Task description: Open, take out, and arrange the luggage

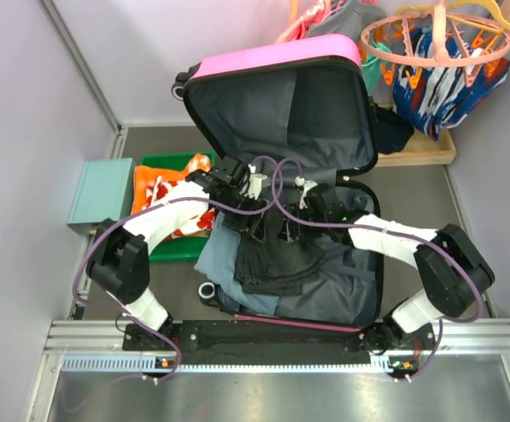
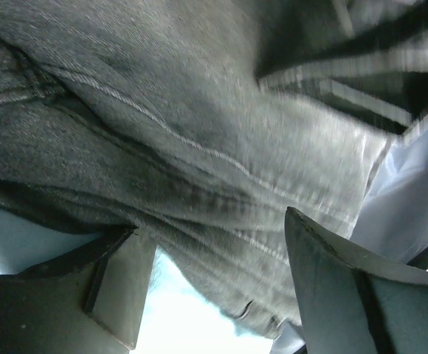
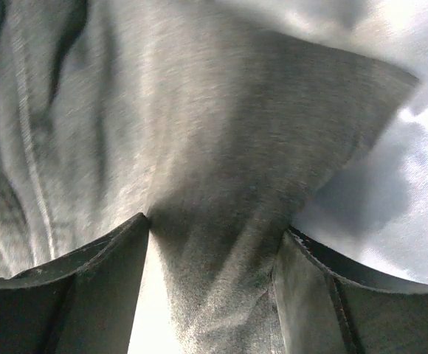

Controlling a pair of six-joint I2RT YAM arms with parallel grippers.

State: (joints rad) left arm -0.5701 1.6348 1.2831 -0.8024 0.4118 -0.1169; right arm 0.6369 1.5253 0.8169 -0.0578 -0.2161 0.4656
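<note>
Closest, the left gripper (image 2: pixel 212 225) stood spread against dark grey denim clothing (image 2: pixel 162 110) in the open hot-pink hard-shell luggage (image 1: pixel 273 54); I couldn't tell whether the right gripper (image 3: pixel 215 225) pinched grey cloth (image 3: pixel 221 147).

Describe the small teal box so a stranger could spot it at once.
Find the big open pink suitcase in the middle. Left of it lies a green tray holding orange-and-white cloth, and the box sits at that tray's left side, beside the wall. It alone is a plain pale-teal block.
</note>
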